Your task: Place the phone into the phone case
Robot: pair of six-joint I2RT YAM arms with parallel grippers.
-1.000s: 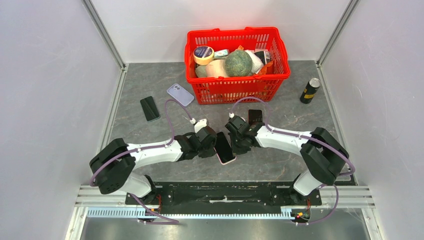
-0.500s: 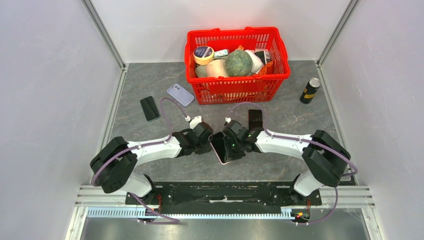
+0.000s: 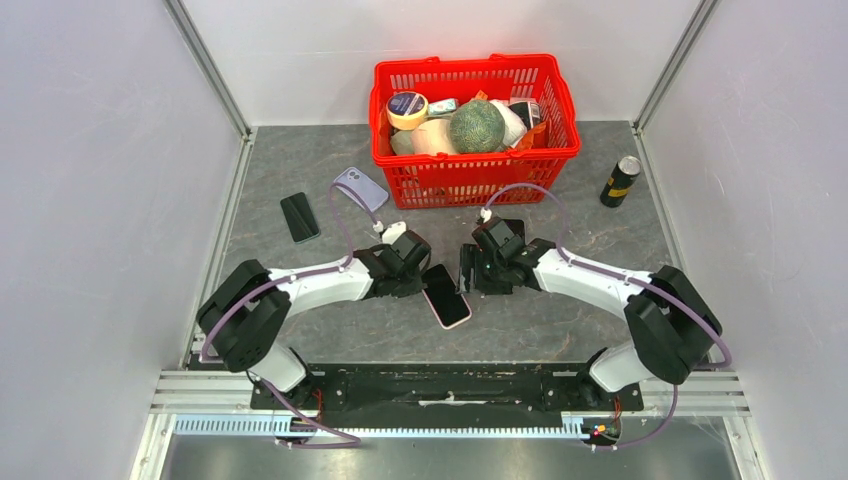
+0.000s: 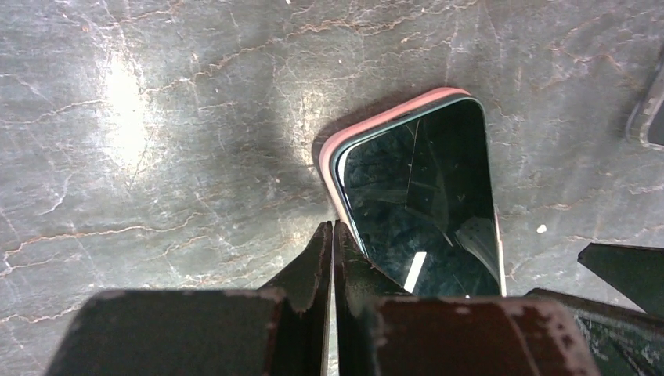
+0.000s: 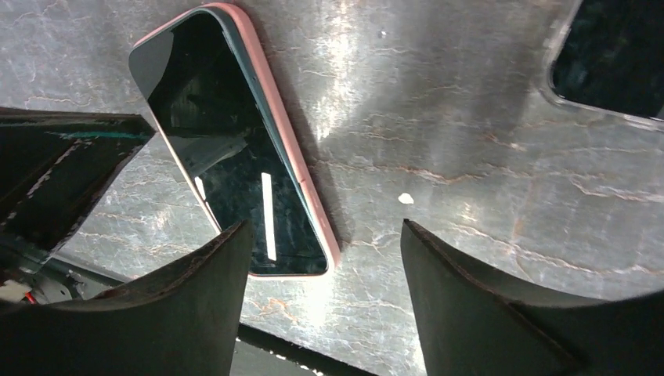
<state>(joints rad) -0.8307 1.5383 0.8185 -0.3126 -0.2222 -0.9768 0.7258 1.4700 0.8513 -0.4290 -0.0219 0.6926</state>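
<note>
Phone (image 3: 447,296) lies in its pink case (image 4: 324,160); we judge corners need pressing home next. Beside it, left gripper (image 4: 332,229) is pinched shut, right gripper (image 3: 472,270) wide.

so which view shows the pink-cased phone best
Right wrist: the pink-cased phone shows nearly whole, screen up, pink rim clear. Left wrist hides its near end behind the left claw; the top view shows it small.

Pink-rimmed phone (image 4: 419,204) just beside the closed left tool (image 4: 333,229)
</note>
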